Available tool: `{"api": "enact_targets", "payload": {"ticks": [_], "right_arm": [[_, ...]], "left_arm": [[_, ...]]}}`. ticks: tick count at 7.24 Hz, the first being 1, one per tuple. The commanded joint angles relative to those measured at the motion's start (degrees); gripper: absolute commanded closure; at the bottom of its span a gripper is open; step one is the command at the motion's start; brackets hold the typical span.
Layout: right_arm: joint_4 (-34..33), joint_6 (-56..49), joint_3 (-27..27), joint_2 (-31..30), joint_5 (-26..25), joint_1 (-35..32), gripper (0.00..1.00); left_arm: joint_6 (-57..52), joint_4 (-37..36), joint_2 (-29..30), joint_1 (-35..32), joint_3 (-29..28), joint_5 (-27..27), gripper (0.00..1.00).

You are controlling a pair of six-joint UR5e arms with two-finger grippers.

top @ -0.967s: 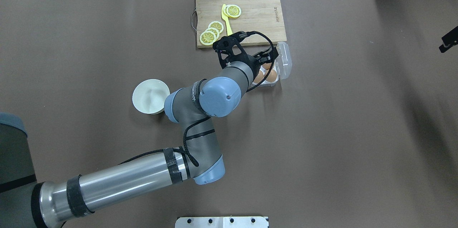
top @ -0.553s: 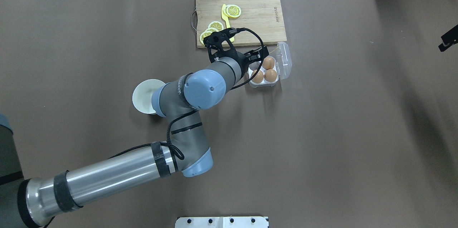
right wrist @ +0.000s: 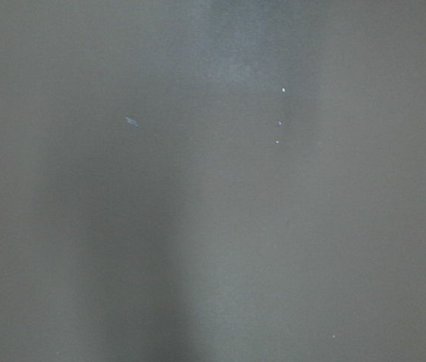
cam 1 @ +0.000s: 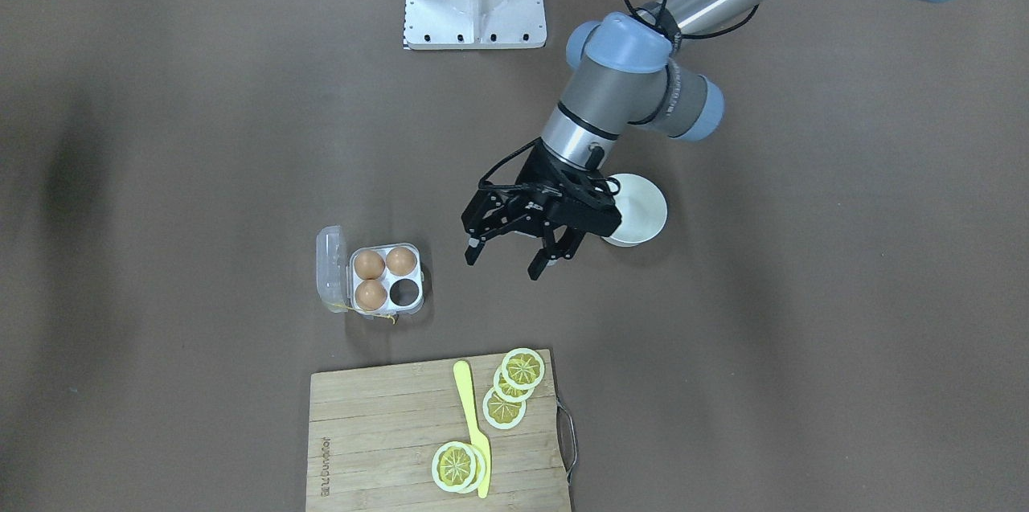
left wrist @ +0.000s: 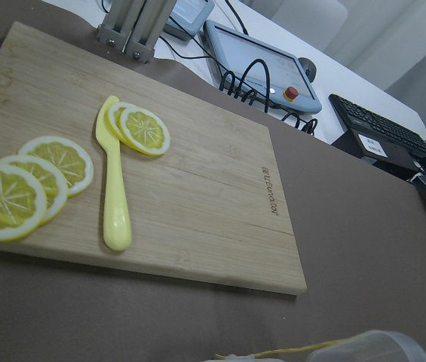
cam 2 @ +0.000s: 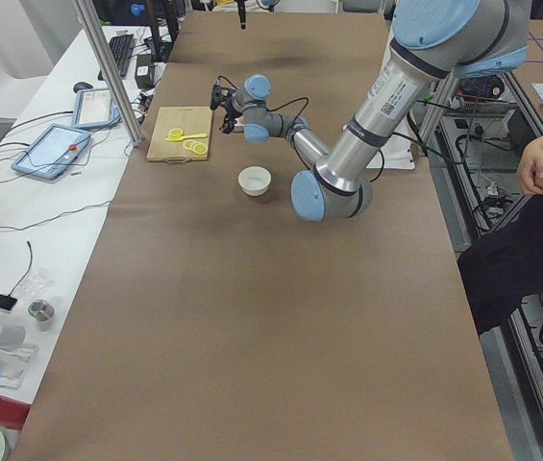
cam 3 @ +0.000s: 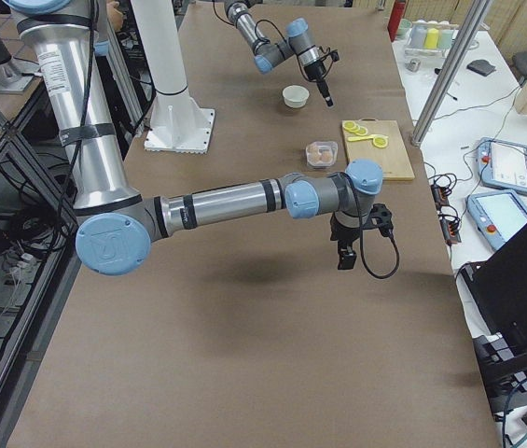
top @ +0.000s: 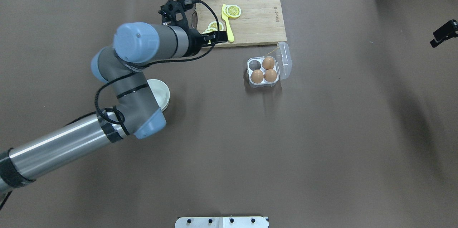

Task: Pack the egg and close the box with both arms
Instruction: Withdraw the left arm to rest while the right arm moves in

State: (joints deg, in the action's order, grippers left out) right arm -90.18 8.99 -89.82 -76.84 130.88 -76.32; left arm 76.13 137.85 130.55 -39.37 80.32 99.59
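You see the black left pincer empty, fingers apart; the clear plastic four-cell box lies open on its right. The right pincer is open and empty too.

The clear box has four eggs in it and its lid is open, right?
Not quite. The box holds three eggs; one cell is empty. Its lid is open, as the overhead exterior view shows.

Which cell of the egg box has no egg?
The cell in the row toward the cutting board, away from the open lid; the others hold brown eggs.
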Motion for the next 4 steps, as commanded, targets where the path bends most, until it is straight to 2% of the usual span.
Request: {"api": "enact_targets", "payload": {"ticks": [1, 2, 4], "right_arm": [[-0.8, 0.7, 0.3, 3.9, -0.4, 4.0, 0.00], [-0.6, 0.8, -0.4, 3.9, 0.2, 4.3, 0.00], [-0.3, 0.8, -1.1, 4.2, 0.3, 5.0, 0.00]], "left_arm": [[-7.3, 0.0, -6.6, -9.5, 2.7, 14.3, 0.04], [-14.0, -0.1, -9.6, -13.6, 2.7, 19.7, 0.04], [-21.2, -0.3, -14.2, -20.3, 2.6, 26.6, 0.05]]}}
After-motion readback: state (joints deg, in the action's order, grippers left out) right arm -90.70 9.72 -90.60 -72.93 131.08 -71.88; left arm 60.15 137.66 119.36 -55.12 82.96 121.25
